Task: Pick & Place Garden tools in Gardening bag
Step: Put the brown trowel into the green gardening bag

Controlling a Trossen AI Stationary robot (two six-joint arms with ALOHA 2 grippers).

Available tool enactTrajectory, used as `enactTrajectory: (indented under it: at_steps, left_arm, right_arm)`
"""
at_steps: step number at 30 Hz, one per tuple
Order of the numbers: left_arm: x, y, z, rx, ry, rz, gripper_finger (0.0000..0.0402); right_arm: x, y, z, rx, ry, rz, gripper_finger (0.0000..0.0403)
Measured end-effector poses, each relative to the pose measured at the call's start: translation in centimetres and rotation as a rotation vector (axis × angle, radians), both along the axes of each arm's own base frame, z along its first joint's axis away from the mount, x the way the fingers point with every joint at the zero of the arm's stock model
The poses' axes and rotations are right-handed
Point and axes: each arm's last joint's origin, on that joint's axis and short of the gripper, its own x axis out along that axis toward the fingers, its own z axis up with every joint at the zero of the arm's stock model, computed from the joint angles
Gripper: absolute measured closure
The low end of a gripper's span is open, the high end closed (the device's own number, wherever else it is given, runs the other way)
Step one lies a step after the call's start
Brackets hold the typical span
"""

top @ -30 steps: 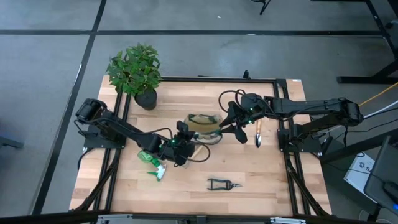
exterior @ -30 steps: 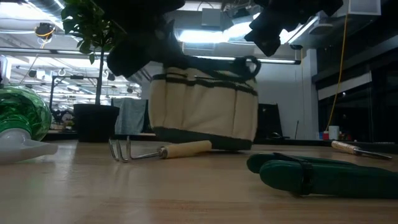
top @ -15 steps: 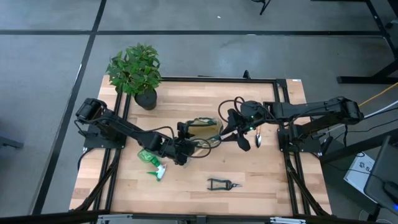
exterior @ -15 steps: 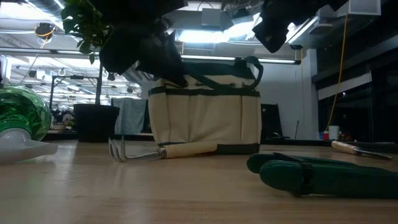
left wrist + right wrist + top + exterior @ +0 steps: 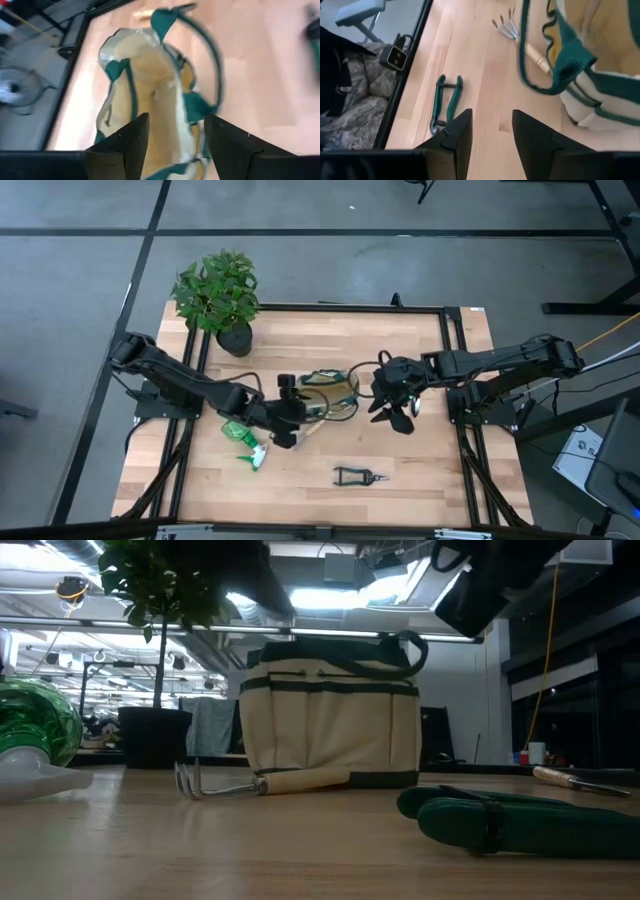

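Standing upright mid-surface, bag flanked by both pincers

The gardening bag sits upright near the middle of the wooden surface, its mouth open and its dark green handles loose. The left pincer hovers just above the bag's left side, fingers spread with nothing between them. The right pincer hangs just right of the bag, also spread and empty.

A wooden-handled rake lies on the surface against the bag's near side. Green-handled shears lie well apart, toward the near edge. A green spray bottle rests to the left, and a potted plant stands at the far left corner.
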Motion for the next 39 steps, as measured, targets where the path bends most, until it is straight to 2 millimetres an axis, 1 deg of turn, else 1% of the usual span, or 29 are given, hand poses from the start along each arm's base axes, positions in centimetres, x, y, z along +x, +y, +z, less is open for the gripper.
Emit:
enactTrajectory:
  at_steps: [5,12,21,30,32,35,39]
  left_arm:
    - [-1.1,-0.1,1.9,-0.104,-0.068,-0.019,0.0216]
    - [-2.4,-0.3,3.6,-0.158,-0.134,-0.023,0.0218]
    - [-2.9,-1.3,3.8,-0.176,-0.139,-0.059,0.0218]
    - [-3.6,-2.8,3.8,-0.182,-0.129,-0.11,0.022]
    - [-3.7,-3.0,3.7,-0.179,-0.123,-0.118,0.0219]
    - [-4.0,-3.2,3.5,-0.169,-0.099,-0.124,0.0221]
    - [-4.1,-3.1,3.3,-0.166,-0.078,-0.112,0.0226]
  right_arm:
    - [-0.3,0.0,-0.2,-0.008,0.037,0.002,0.0263]
    - [-0.3,-0.1,-0.3,-0.011,0.043,0.001,0.0263]
    - [-0.3,-0.3,-0.3,-0.031,0.025,0.018,0.0263]
    - [-0.3,-0.3,-0.2,-0.041,0.017,0.032,0.0263]
    - [-0.5,-0.3,-0.4,-0.017,0.067,0.001,0.0263]
    - [-1.6,-0.3,-1.1,0.048,0.243,-0.056,0.0263]
    - [-3.3,-0.4,-1.9,0.026,0.441,-0.077,0.0263]
